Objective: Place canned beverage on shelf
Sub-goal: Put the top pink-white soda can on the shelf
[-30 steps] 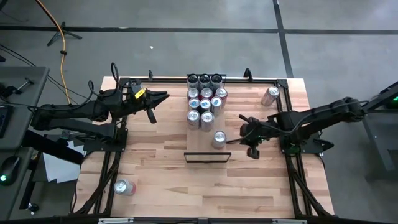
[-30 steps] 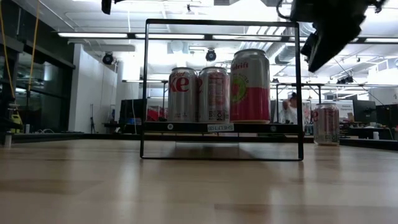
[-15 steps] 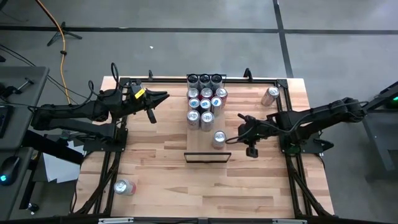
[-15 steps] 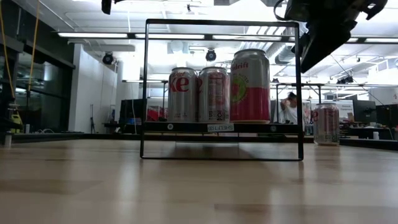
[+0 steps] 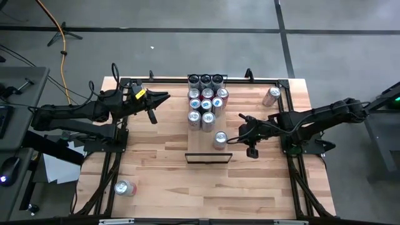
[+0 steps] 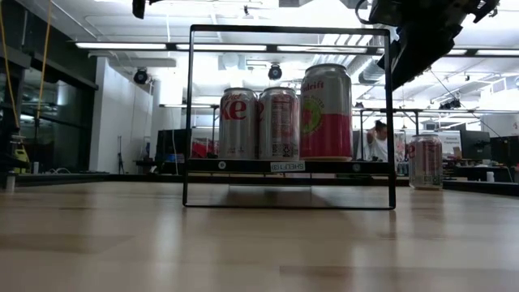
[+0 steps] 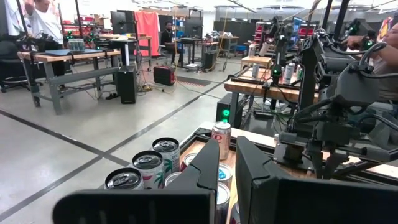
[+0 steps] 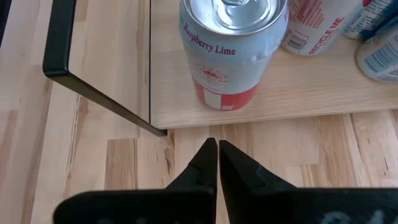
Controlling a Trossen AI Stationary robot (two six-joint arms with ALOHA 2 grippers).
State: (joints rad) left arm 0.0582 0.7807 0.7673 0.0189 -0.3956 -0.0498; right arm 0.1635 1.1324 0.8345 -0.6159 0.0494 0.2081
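The silver-and-red raspberry lime can [image 8: 231,46] stands upright on the pale wooden shelf [image 8: 311,93], near its black-barred end. My right claw [image 8: 217,149], now pinched together, has crept slightly nearer; left claw [image 5: 164,97] unchanged, closed, well apart.

The shelf [image 8: 298,93] is pale, smooth wood with a matt finish, edged by a thin black metal bar [image 8: 93,87]. On it, the raspberry lime can [image 8: 233,46] is glossy metal. Beside the shelf, the tabletop [image 5: 162,169] is grained butcher-block wood.
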